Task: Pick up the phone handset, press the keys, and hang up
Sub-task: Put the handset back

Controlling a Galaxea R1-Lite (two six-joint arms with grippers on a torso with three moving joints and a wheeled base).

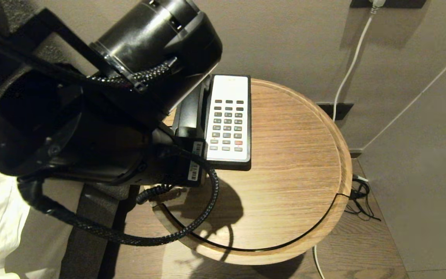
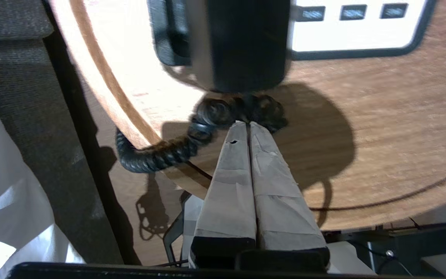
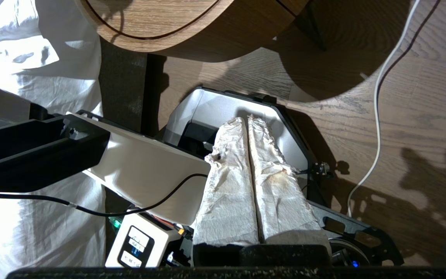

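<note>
**Q:** Left gripper (image 2: 249,126), what is it doing?

**A:** Its taped fingers are pressed together, tips pinching the coiled cord (image 2: 192,143) at the near end of the phone handset (image 2: 246,42).

**Q:** And the setting, biggest first?

**A:** Round wooden table (image 1: 285,155); phone base (image 1: 246,164) near its far edge; the handset's near end raised off the cradle beside the keys (image 1: 227,126). Right gripper (image 3: 248,120) hangs parked and closed, low beside the table.

**Q:** Advice?

**A:** Probably spread the fingers before reaching, and grasp the handset's body, not the cord.
</note>
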